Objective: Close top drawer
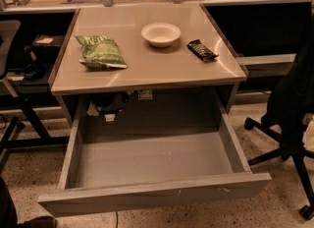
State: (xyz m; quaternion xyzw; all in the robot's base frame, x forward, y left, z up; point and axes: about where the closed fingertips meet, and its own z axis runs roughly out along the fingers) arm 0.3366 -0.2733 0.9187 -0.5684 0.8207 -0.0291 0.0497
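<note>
The top drawer (pixel 152 159) is a wide, deep grey drawer under the desk, pulled far out toward me and empty inside. Its flat front panel (pixel 157 196) has small pale scuff marks and no handle. Of my gripper (pixel 310 141) only a pale sliver shows at the right edge, to the right of the drawer and apart from it.
The desk top (pixel 147 70) holds a green chip bag (pixel 100 51), a white bowl (pixel 161 34) and a dark snack bar (pixel 202 50). A black office chair (pixel 289 104) stands right of the drawer. Another chair (pixel 10 55) and dark gear stand at the left.
</note>
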